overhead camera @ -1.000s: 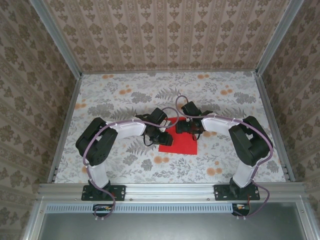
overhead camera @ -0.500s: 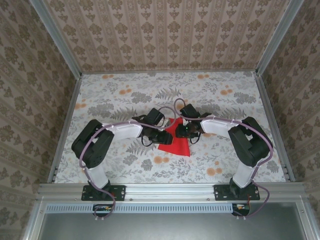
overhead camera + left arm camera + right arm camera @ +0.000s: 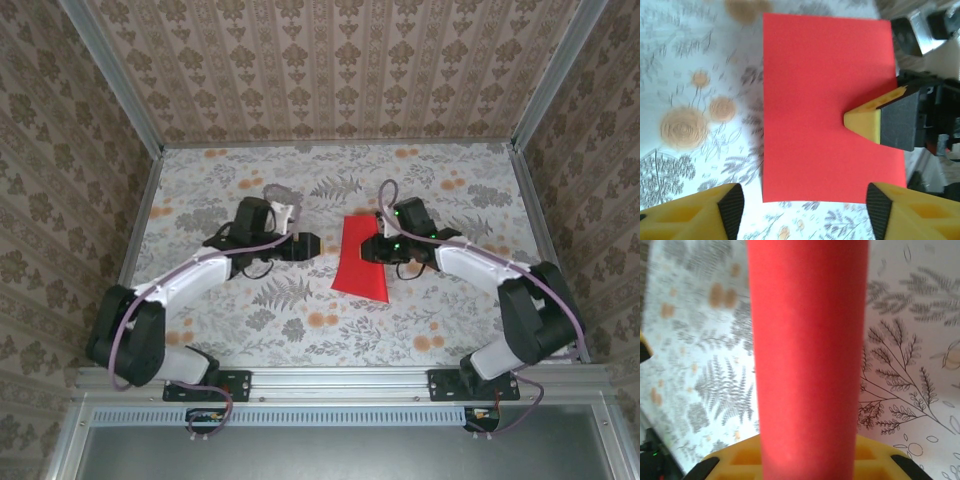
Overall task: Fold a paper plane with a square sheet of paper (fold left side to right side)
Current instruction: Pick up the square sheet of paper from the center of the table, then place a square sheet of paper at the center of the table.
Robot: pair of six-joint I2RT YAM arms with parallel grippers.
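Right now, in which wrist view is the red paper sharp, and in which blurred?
Left wrist view: red paper crisp, soft shadow on the tablecloth beside it. Right wrist view: red paper blurred, too close; tablecloth behind sharper.

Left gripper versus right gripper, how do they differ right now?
The left gripper is open; the right gripper is shut on the right edge of the red sheet. The left gripper sits clear of the red sheet on its left; the right gripper touches it. Both have yellow fingers.
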